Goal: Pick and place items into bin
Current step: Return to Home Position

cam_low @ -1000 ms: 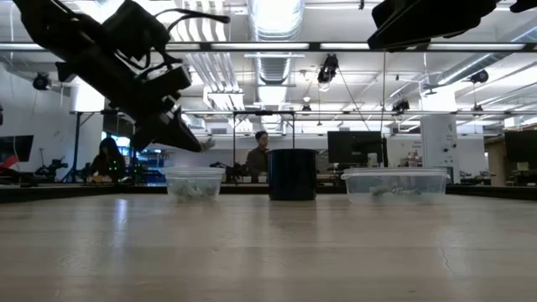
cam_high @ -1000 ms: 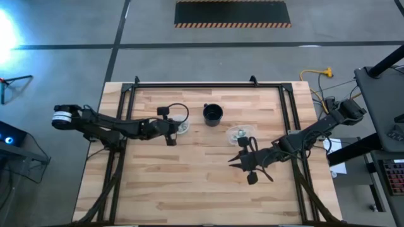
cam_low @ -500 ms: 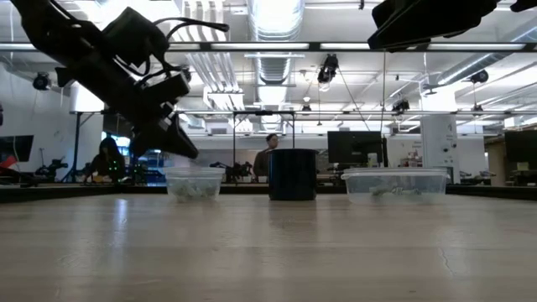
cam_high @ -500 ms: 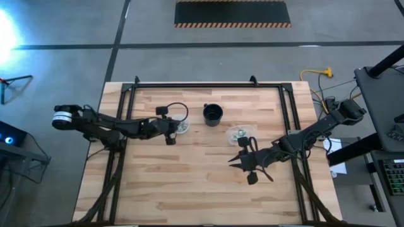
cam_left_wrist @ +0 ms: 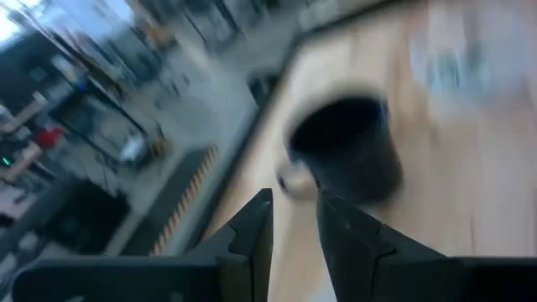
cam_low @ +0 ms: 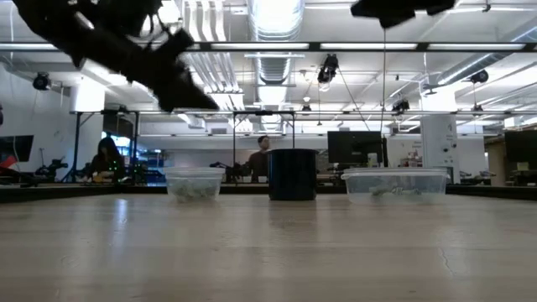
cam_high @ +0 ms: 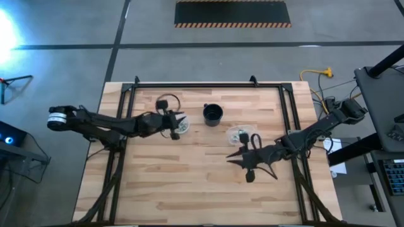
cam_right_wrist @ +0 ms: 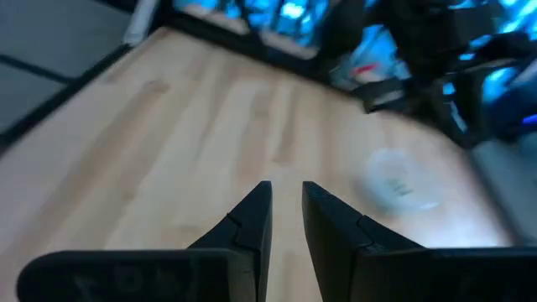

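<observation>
A black cup [cam_high: 213, 114] [cam_low: 292, 174] stands on the wooden table between two clear shallow containers, the left one [cam_high: 183, 127] [cam_low: 194, 183] and the right one [cam_high: 238, 134] [cam_low: 395, 184]. Each container has small pale green pieces [cam_low: 195, 191] lying in it. My left gripper [cam_high: 182, 120] [cam_low: 210, 102] is raised above the left container and points at the cup [cam_left_wrist: 344, 151]. It is slightly open, with nothing at its tips. My right gripper [cam_high: 230, 157] [cam_right_wrist: 285, 197] is shut and hovers over bare table, on the near side of the right container. My left gripper has nothing between its two fingertips [cam_left_wrist: 262, 210], as far as the blurred left wrist view shows.
Black frame rails [cam_high: 208, 84] run along the table's far edge and down both sides. A wide bare stretch of wood [cam_high: 189, 183] lies toward the near edge. People sit and stand far off in the room behind the table [cam_low: 262, 155].
My left gripper dipped toward the left container, then rose well above it and turned toward the black cup. My right arm rose slightly, and its gripper shifted a little toward the table's left.
</observation>
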You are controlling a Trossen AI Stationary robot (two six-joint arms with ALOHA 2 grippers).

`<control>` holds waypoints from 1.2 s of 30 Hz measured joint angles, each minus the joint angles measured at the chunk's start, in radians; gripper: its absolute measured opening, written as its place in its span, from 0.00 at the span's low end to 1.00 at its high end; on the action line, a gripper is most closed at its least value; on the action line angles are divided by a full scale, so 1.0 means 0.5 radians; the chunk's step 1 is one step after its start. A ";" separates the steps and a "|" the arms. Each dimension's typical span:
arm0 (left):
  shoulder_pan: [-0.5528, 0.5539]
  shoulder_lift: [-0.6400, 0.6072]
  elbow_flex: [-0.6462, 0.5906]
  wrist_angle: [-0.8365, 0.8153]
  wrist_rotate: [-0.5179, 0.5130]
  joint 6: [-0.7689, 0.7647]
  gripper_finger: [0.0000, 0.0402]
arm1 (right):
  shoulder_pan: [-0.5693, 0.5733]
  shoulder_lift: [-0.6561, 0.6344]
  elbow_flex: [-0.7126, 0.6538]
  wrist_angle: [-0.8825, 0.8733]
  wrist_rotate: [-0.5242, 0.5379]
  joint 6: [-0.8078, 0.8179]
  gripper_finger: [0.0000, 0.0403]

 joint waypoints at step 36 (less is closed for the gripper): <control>0.326 -1.060 -0.588 0.402 1.053 -0.368 0.19 | -1.006 -1.704 -1.118 0.217 -0.500 -0.090 0.15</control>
